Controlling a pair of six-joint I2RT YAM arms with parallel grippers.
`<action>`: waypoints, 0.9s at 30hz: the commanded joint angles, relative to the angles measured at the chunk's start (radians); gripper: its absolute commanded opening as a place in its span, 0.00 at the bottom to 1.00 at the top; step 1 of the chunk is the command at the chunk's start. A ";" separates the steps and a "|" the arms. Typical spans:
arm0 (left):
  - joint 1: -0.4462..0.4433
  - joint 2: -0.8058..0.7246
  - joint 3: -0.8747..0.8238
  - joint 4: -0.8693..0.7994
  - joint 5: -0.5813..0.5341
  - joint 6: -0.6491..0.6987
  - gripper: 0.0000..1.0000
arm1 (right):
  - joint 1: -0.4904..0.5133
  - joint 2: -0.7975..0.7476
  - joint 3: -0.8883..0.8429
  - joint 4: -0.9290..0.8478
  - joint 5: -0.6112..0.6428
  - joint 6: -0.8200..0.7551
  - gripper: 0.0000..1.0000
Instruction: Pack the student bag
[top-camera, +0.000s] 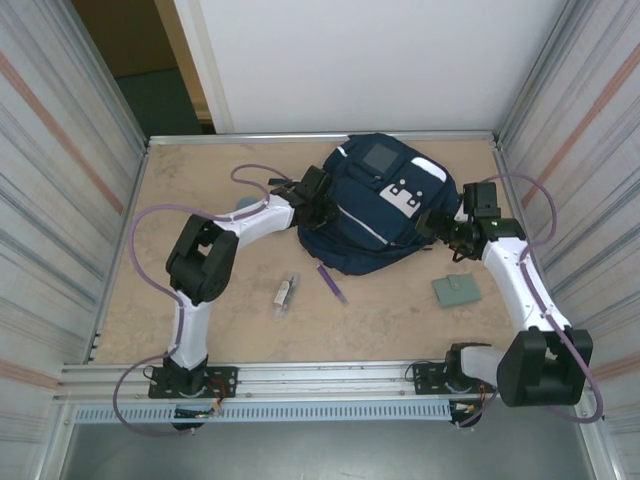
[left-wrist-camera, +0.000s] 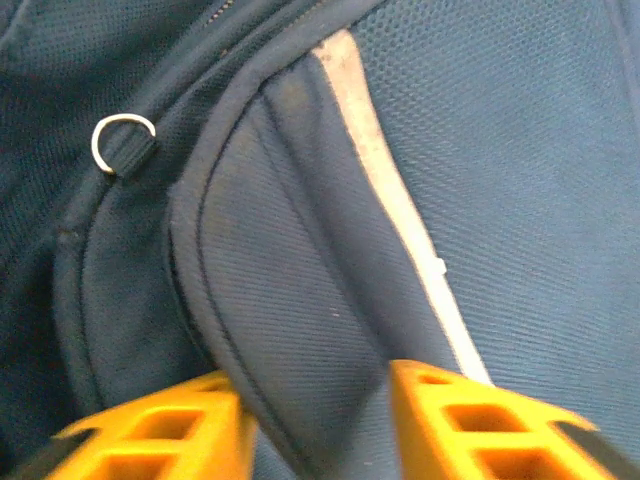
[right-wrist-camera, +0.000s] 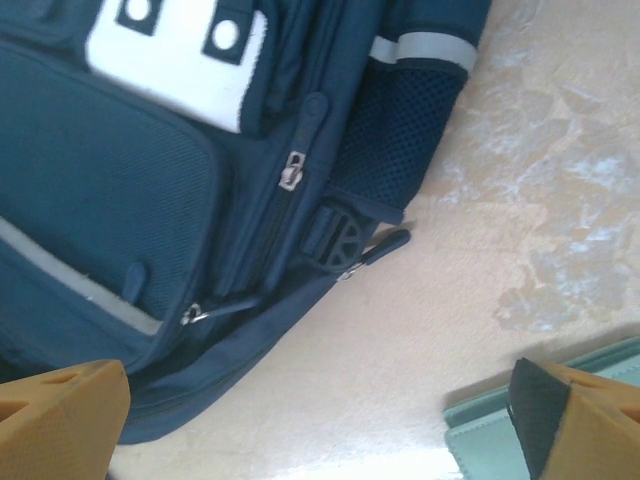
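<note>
Table (top-camera: 200, 180): tan, holding navy backpack (top-camera: 370, 215).
Left gripper (left-wrist-camera: 315, 425): jaws pinching a backpack fold.
Right gripper (right-wrist-camera: 315, 415): jaws spread, beside backpack.

The left arm (top-camera: 255, 222) and right arm (top-camera: 512, 265) are clad in white shells with black joint housings; a lilac cable (top-camera: 136, 240) is looped along each. Behind the jaws, black wrist blocks (top-camera: 312, 193) are mounted; ribbed orange fingers (left-wrist-camera: 150, 440) are fitted.

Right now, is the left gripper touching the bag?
Touching. In the left wrist view, a fold of the bag fills the gap of the left gripper, against both fingers.
</note>
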 joint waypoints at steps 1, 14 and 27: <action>0.003 -0.005 0.018 0.025 0.006 0.022 0.22 | 0.019 0.053 0.052 -0.009 0.065 -0.063 0.96; 0.035 -0.173 0.087 -0.008 0.140 0.096 0.00 | -0.028 0.399 0.210 0.095 -0.254 -0.043 0.77; 0.050 -0.192 0.081 0.020 0.225 0.032 0.00 | -0.110 0.573 0.264 0.119 -0.403 -0.051 0.35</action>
